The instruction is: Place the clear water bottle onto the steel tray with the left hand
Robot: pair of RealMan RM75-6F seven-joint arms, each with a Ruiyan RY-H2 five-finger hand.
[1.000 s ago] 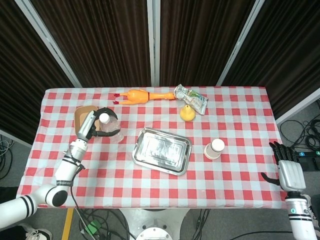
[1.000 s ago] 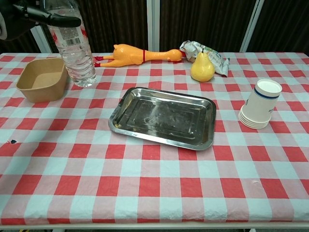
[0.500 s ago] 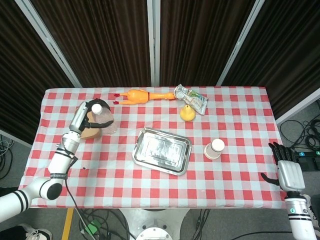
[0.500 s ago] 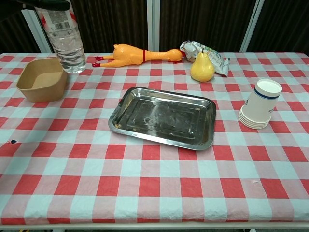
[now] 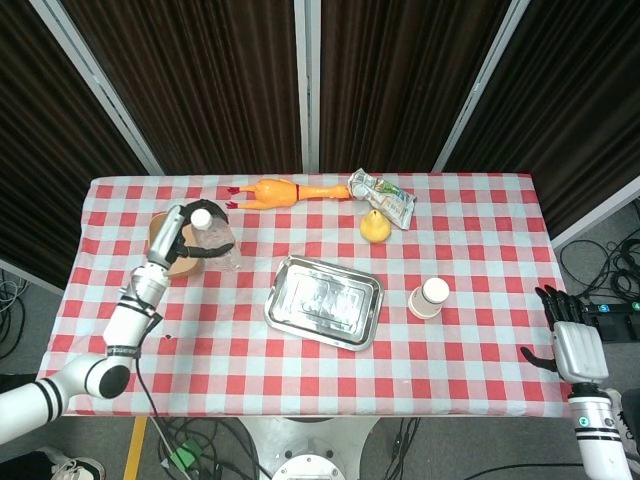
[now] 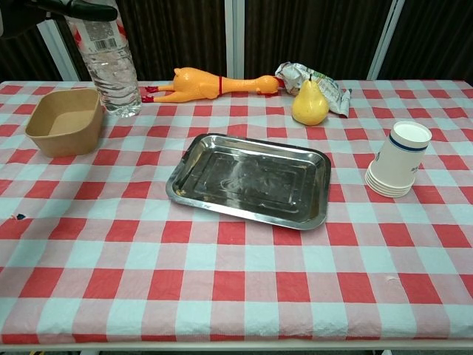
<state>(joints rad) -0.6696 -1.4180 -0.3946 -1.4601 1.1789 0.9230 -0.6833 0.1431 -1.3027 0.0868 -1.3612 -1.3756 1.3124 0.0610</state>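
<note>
**Bottle upright in the left hand, off the tray**

The clear water bottle (image 6: 111, 63) is see-through ribbed plastic with a white cap and a label band high on its body. It stands upright, long axis vertical, cap toward the top and base toward the bench (image 6: 236, 296). The left hand (image 5: 183, 240) wraps its dark fingers (image 6: 81, 9) around the upper part of the bottle, near the neck, so the body hangs below the hand. Whether the base touches the cloth or hovers just above it cannot be told.

Just beside the hand, on its outer side, sits the brown paper bowl (image 6: 63, 122). The steel tray (image 6: 222, 203) lies well apart from the hand, toward the middle of the bench. Beyond the hand along the far edge lie the rubber chicken (image 6: 214, 83), a yellow pear (image 6: 310, 103) and a crumpled wrapper (image 6: 314, 80). Past the tray stands a stack of paper cups (image 6: 399, 159).

The right hand (image 5: 575, 345) rests off the bench edge, holding nothing, fingers extended and apart.
</note>
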